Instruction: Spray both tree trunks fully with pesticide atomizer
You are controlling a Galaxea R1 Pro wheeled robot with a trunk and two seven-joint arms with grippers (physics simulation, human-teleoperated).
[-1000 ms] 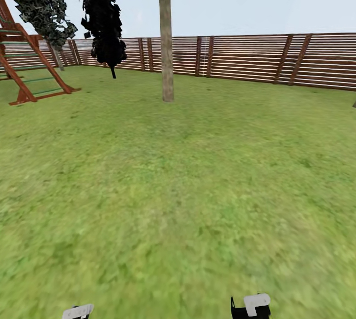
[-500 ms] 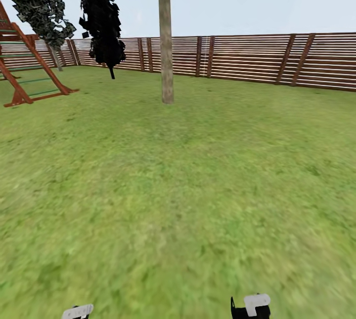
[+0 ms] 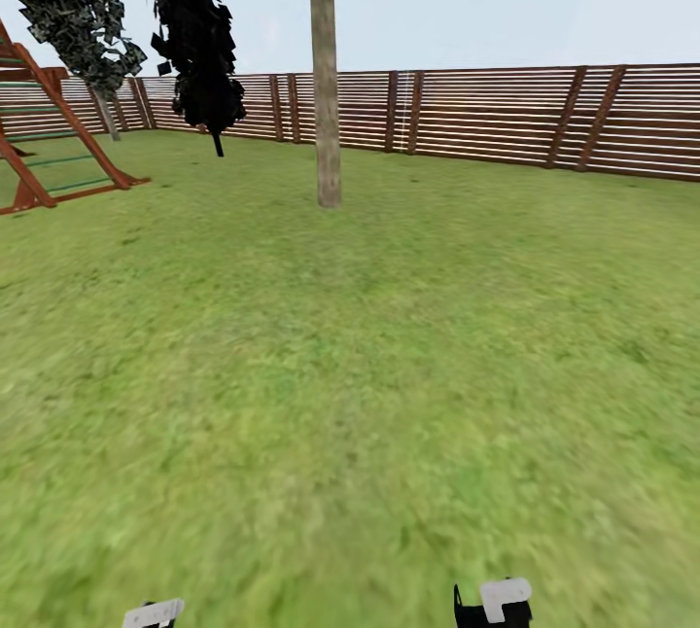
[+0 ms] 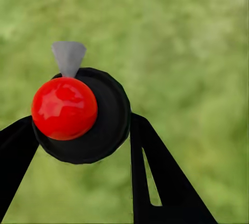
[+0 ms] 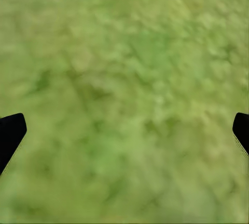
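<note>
Tree canopy cut off by head view's top edge. Climbing frame cropped at left edge. Right gripper fingertips barely enter frame.

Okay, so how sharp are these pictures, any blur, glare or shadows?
Head view: the tree trunk and fence look crisp, while the near lawn smears soft, with no cast shadows. Left wrist view: the pesticide atomizer is sharp with a pale sheen on its red top, over blurred grass. Right wrist view: grass is mottled and soft.
</note>
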